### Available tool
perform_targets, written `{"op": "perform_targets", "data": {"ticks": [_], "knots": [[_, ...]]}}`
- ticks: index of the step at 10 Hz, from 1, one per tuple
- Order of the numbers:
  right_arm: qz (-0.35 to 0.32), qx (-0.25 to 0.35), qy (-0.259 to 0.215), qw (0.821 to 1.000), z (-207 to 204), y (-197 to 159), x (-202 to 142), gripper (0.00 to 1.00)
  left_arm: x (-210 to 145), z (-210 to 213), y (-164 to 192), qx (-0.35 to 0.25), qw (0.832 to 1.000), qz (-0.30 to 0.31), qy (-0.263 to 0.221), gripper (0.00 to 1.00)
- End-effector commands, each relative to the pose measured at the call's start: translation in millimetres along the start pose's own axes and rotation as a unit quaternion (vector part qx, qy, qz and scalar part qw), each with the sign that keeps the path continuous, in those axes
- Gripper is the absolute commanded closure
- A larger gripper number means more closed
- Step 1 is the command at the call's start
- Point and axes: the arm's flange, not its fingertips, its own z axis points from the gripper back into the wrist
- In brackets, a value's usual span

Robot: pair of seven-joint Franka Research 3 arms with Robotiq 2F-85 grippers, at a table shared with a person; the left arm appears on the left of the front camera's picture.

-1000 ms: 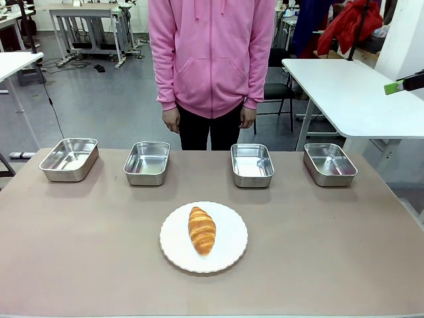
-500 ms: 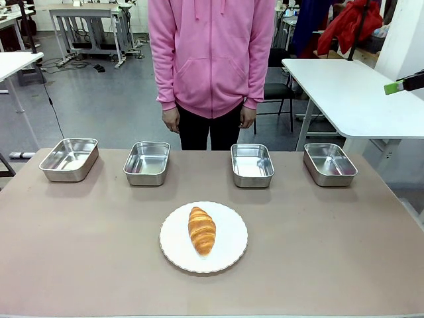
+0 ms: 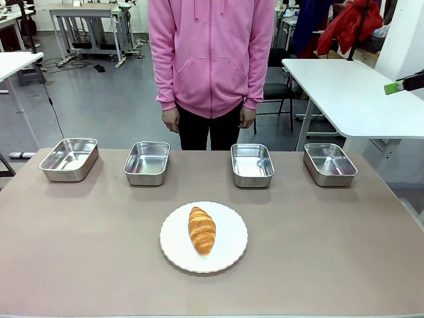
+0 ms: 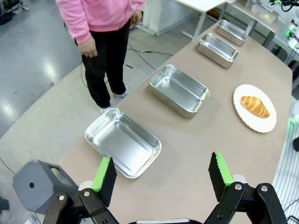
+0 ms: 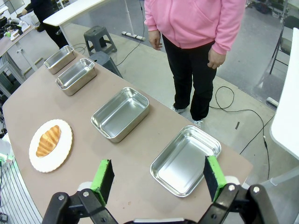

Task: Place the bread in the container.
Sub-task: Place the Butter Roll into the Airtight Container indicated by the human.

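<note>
On the counter, near my edge and midway across, the bread lies on a white plate, its length running from me toward the person. Neither tool touches it. My left tool hangs high over the left end, jaws wide with nothing between them. My right tool hangs over the right end, just as wide and empty.

The step in hand, as I judge it, is the reach and grasp. I would come straight down over the bread's thick middle, with the wrist turned so the pads close across its width, not along its tapered ends. A croissant crushes and flakes, so the squeeze should be light. The plate may slide, so I should lift straight up, clear of its scalloped rim.

Four steel trays stand in a row along the far side: the far-left tray, the inner-left tray, the inner-right tray and the far-right tray. All look empty, and I cannot tell which one is meant. The two inner ones are nearest the plate.

The counter is matte brown and flat. A person in a pink hoodie stands at its far edge with hands down, well apart from the trays. Behind lie a grey floor with cables and white tables.
</note>
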Motion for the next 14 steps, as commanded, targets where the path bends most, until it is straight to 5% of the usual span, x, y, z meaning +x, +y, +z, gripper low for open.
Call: {"op": "perform_targets", "data": {"ticks": [1, 14], "knots": [[0.003, 0.001, -0.003, 1.0, -0.7, 1.8, 0.3, 0.0, 0.6, 1.9, -1.3, -0.001, 1.0, -0.005, -0.002, 0.0], [0.003, 0.001, -0.003, 1.0, -0.7, 1.8, 0.3, 0.0, 0.6, 1.9, -1.3, -0.001, 1.0, -0.005, -0.002, 0.0]]}}
